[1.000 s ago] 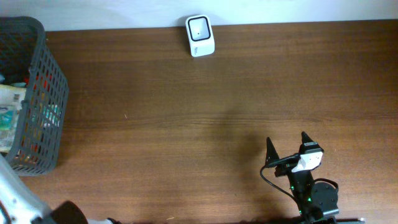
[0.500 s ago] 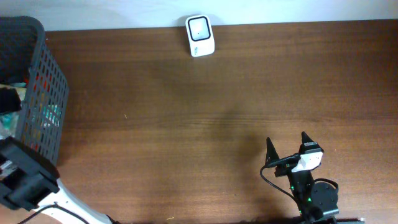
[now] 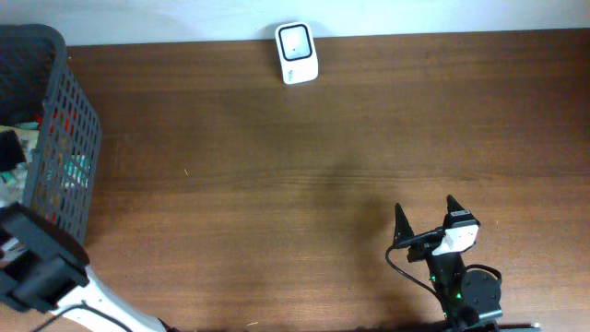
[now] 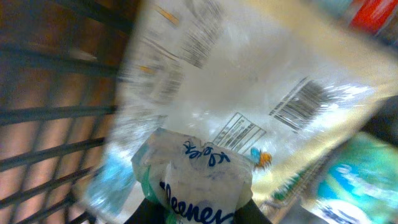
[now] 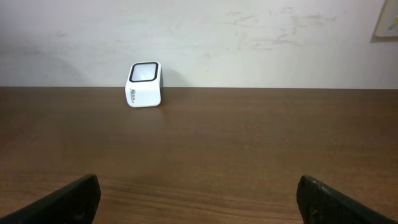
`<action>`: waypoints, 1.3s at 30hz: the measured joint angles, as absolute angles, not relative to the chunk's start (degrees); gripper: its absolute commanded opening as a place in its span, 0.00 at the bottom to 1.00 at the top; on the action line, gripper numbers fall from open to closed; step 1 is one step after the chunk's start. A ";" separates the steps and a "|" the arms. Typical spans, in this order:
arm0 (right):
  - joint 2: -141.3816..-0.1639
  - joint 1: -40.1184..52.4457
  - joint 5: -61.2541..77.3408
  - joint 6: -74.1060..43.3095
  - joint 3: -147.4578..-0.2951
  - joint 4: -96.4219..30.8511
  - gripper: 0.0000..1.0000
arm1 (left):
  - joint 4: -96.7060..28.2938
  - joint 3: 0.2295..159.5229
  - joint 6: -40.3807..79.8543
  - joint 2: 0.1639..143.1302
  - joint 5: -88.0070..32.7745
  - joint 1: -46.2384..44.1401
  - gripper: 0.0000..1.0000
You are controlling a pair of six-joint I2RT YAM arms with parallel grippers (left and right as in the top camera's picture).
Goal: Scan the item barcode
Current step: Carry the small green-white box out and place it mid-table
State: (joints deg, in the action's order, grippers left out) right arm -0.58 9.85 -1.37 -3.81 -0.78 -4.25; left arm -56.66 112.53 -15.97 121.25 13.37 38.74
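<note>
At the left edge of the table, the overhead view shows a dark grey basket with mixed goods inside, and the left arm reaching up beside it from the near corner. That view does not show the left pincer's tips or what they touch.

The left wrist view supplies this. It looks down into the basket past the bars of its wall. A tissue pack, white with blue lettering, sits between the two dark fingers of the left gripper. The fingers stand narrow and press against the pack on both sides, so the pincer grips it. The picture is blurred. Behind the pack lies a clear plastic packet with a printed barcode facing the camera. A teal-and-white pack lies to the right, and something red shows at the top corner. The tissue pack is thus inside the basket.

The right wrist view alone gives a level sight across the table to the white scanner, which stands upright at the far edge against the wall, its dark window tilted upward. Overhead it appears as a small white box at the far side, well apart from both arms.

The right gripper stands fully spread over bare wood near the front edge. It holds nothing and touches nothing.
</note>
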 measured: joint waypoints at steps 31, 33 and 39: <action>-0.58 9.85 -1.37 -3.81 -0.78 -4.27 0.99 | -46.19 80.34 7.81 112.86 -12.38 -23.46 0.12; -0.58 9.85 -1.37 -3.79 -0.78 -4.27 0.99 | -44.82 80.18 7.81 113.38 -8.93 -23.99 0.11; -0.58 9.85 -1.37 -3.81 -0.78 -4.27 0.99 | -41.06 80.12 8.08 113.40 -7.11 -24.93 0.12</action>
